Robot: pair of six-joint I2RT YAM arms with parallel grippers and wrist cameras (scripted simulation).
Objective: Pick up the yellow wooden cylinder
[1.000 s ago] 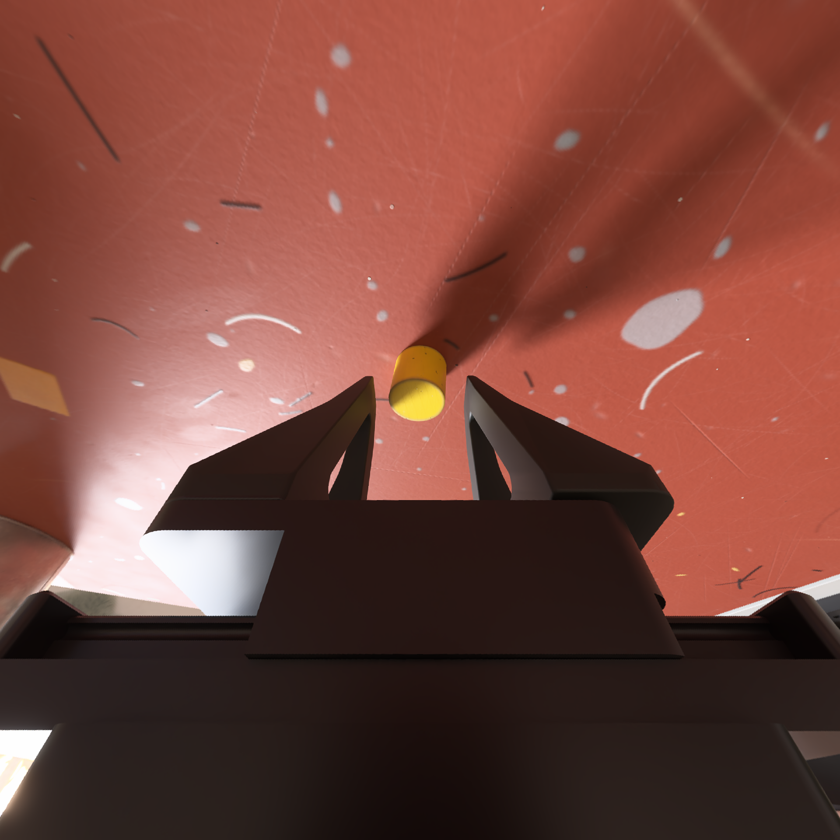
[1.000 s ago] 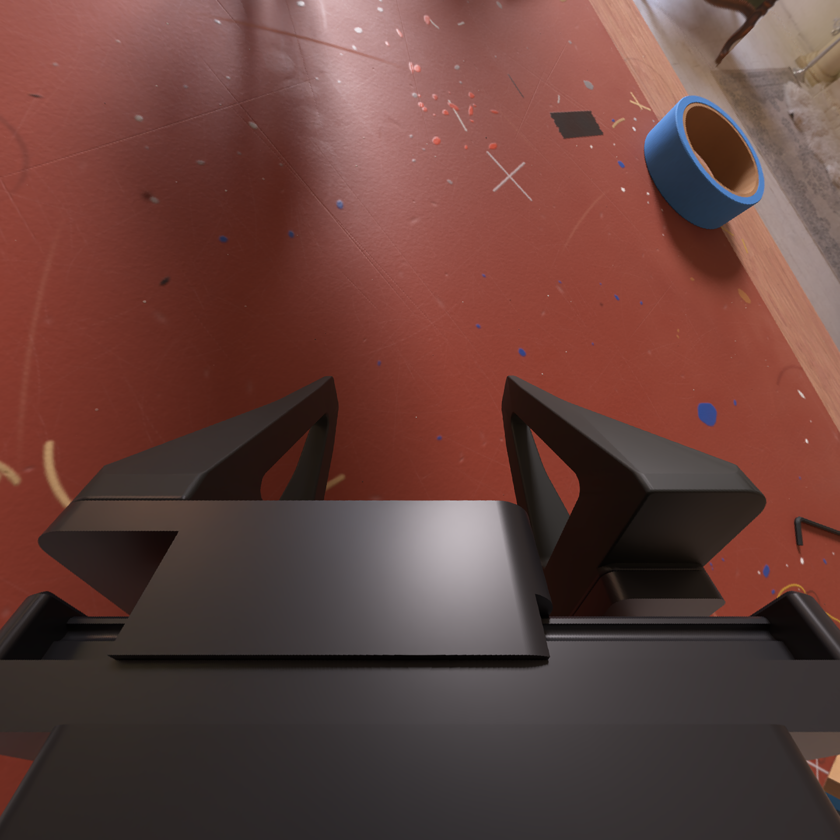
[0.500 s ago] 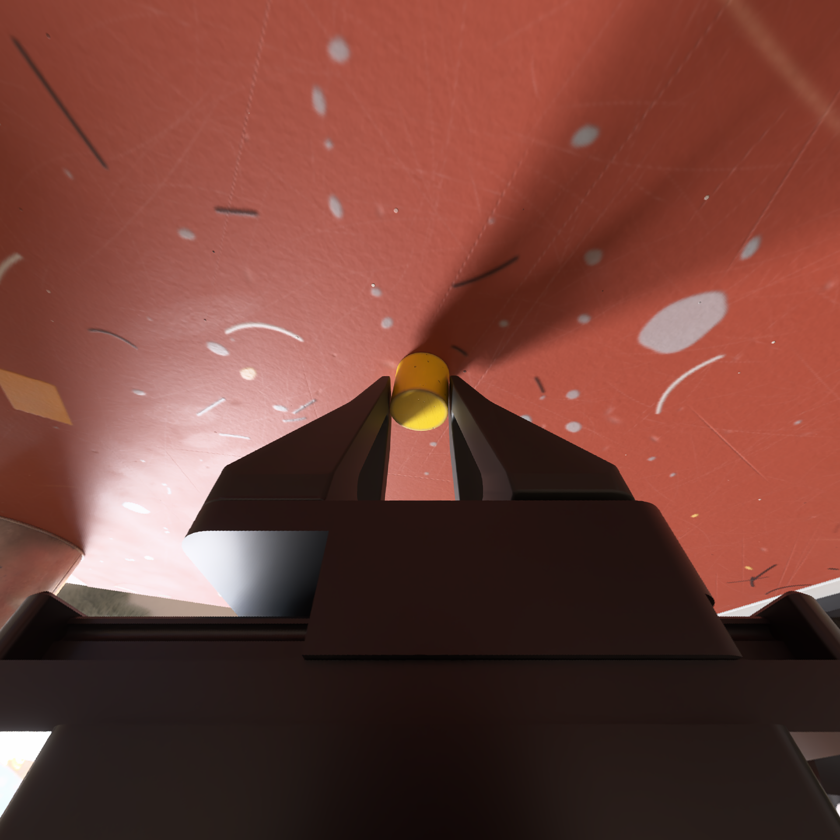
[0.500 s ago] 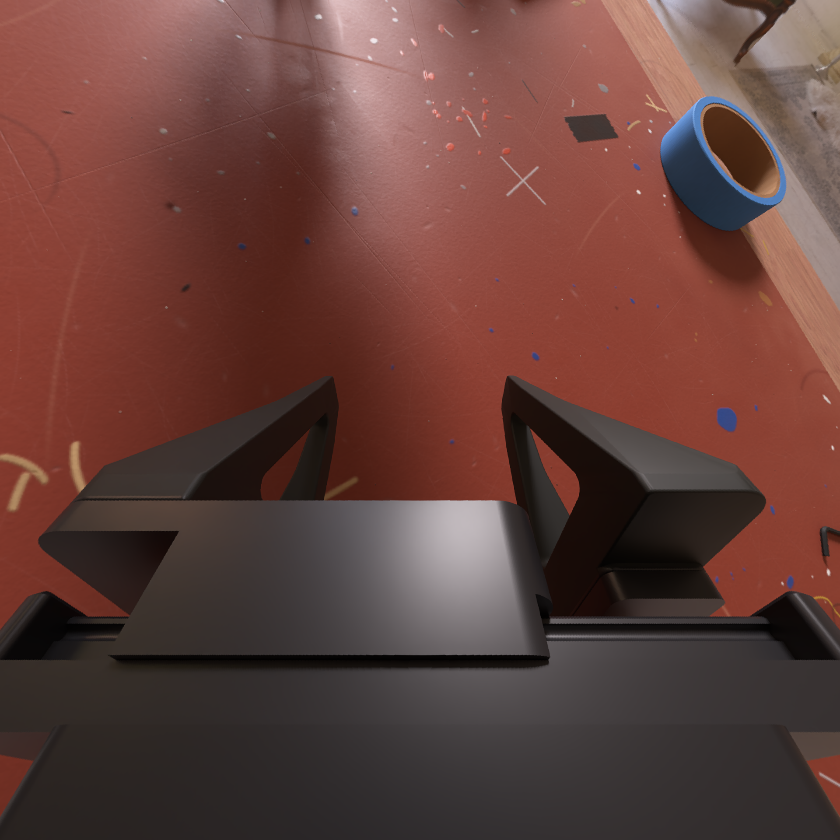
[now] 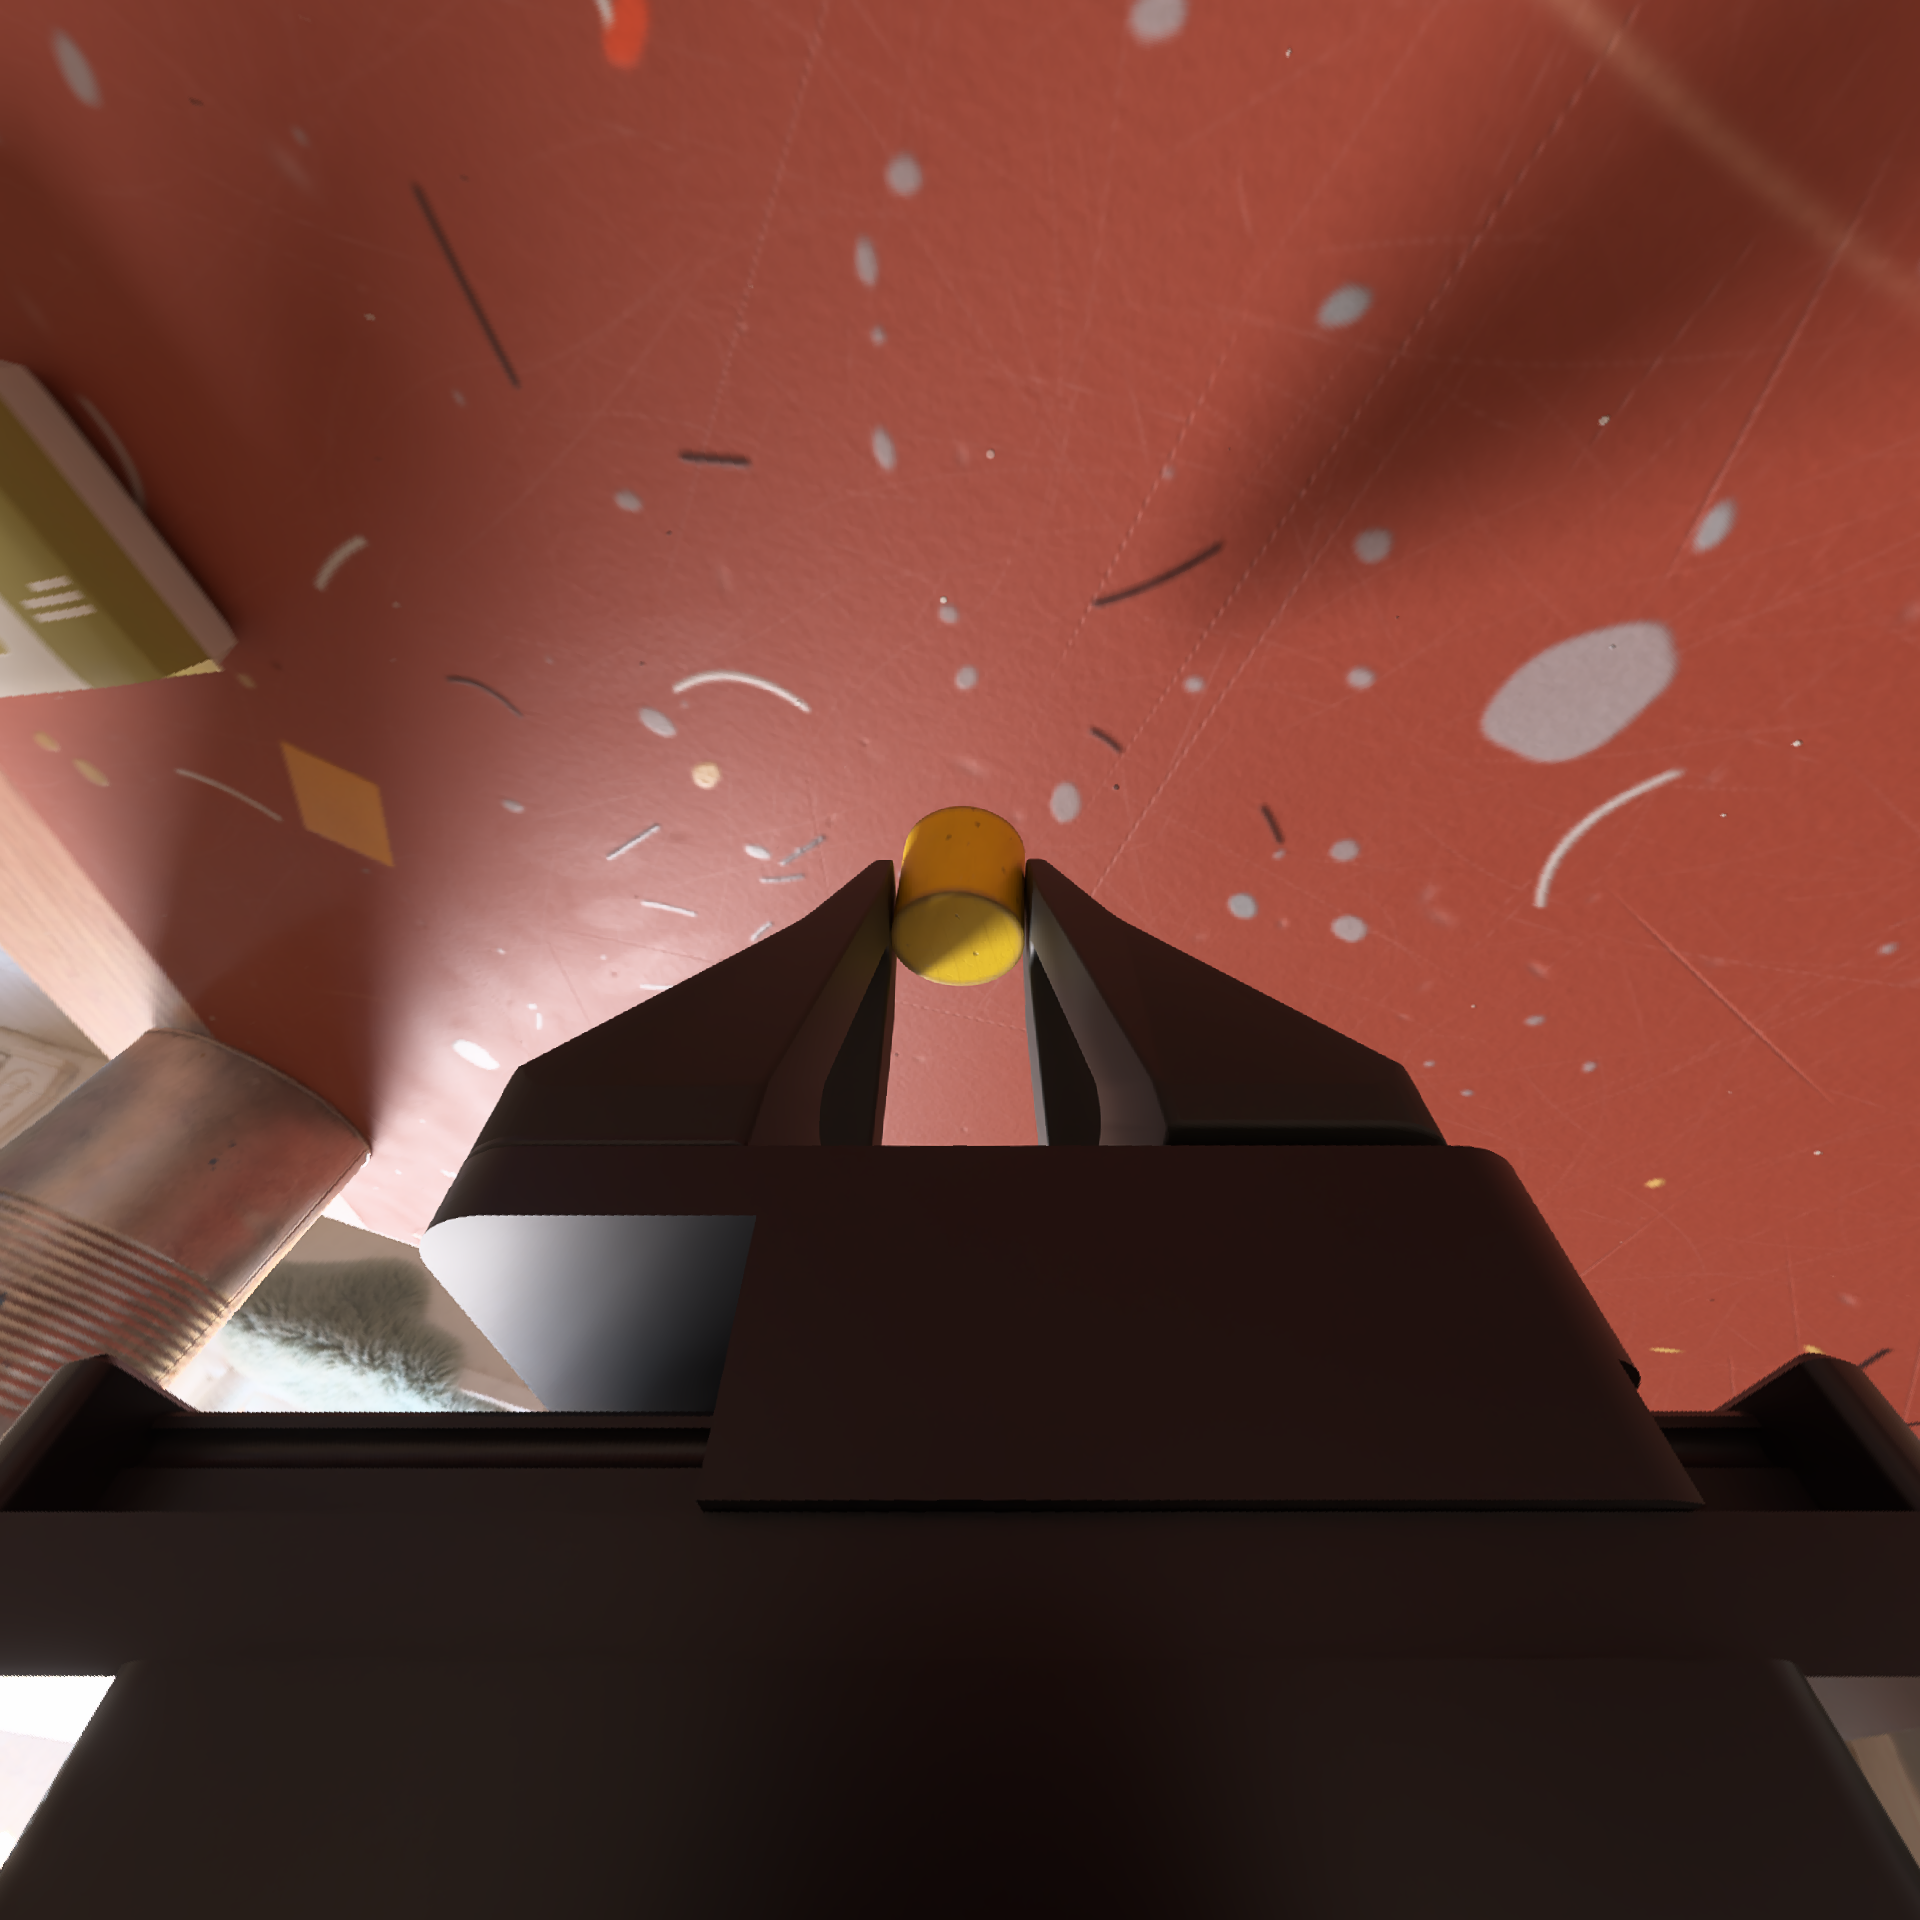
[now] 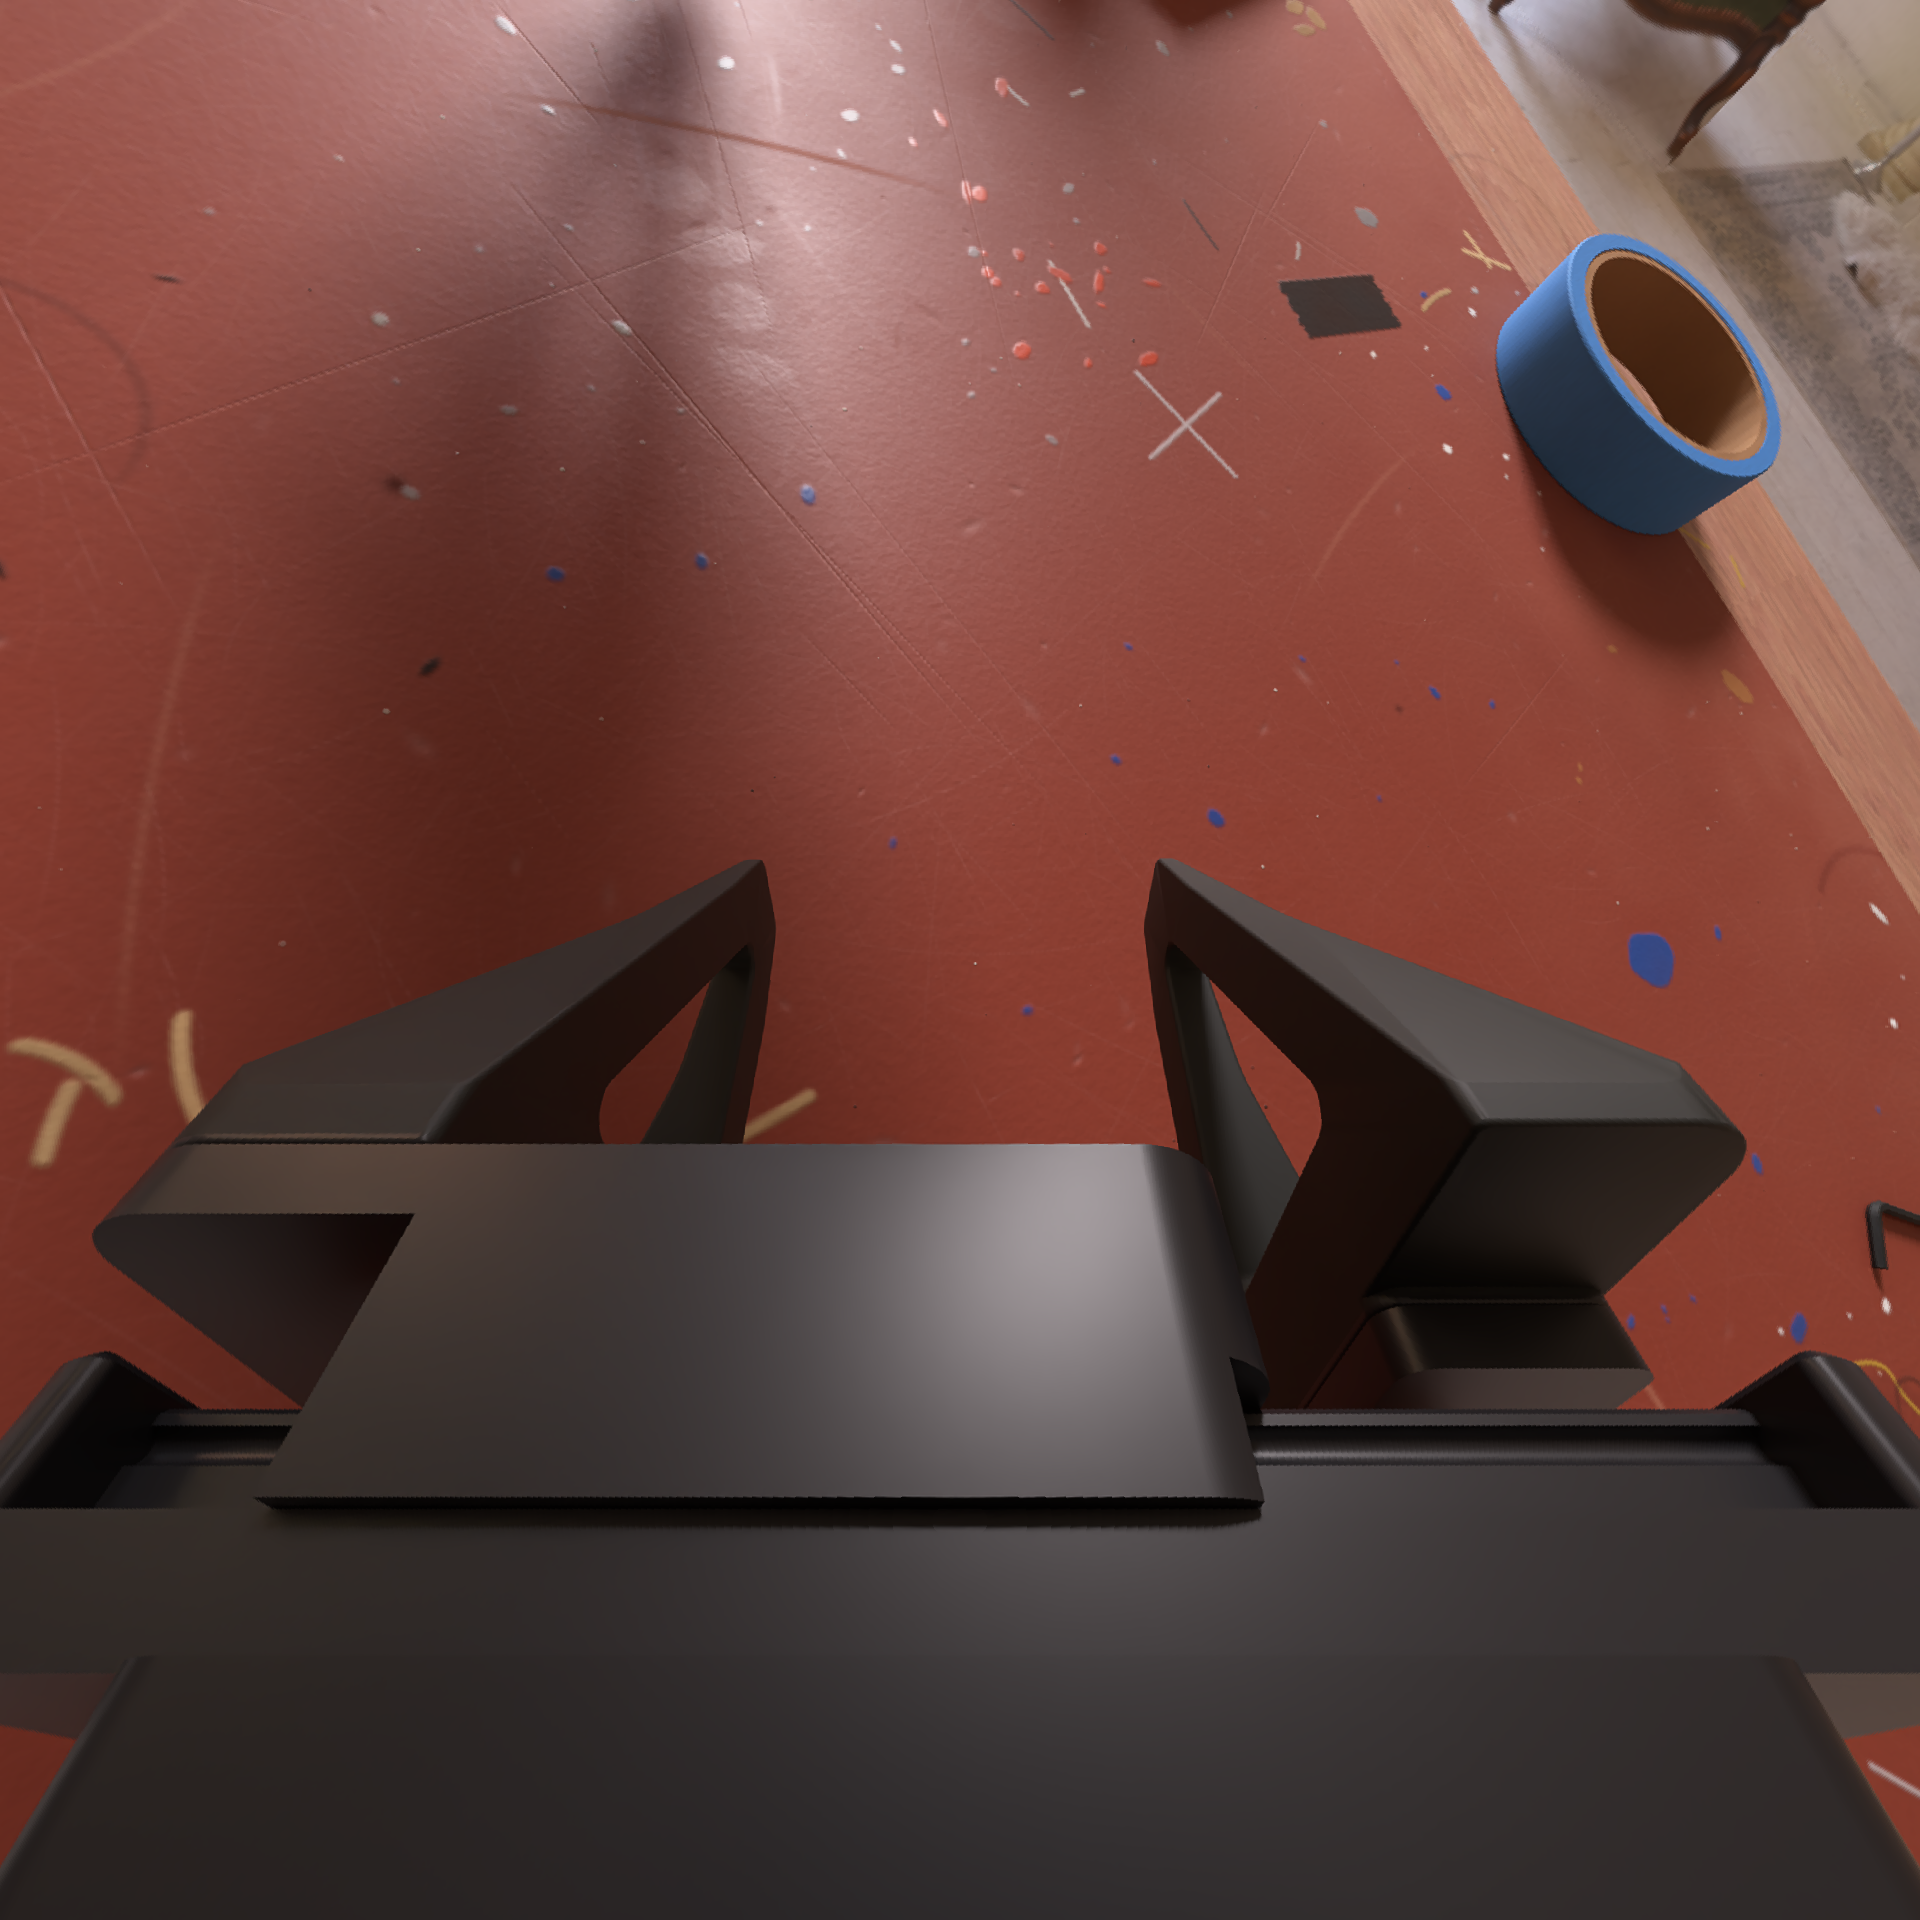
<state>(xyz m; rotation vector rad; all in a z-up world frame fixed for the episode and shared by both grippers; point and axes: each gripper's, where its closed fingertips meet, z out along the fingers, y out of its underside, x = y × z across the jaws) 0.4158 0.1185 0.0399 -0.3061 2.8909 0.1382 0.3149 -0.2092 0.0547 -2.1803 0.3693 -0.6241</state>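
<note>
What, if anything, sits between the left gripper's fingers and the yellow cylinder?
Nothing visible. The left gripper has both fingers against the sides of the yellow cylinder, with no gap showing on either side.

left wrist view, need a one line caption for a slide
Left gripper shut on the yellow wooden cylinder above the speckled red tabletop.

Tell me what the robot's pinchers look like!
Both are dark and matte, nearly black. The left tool and the right tool each have two wedge-shaped fingers that narrow to thin tips, with triangular cut-outs, set on a flat, wide body. No cables or markings show.
</note>
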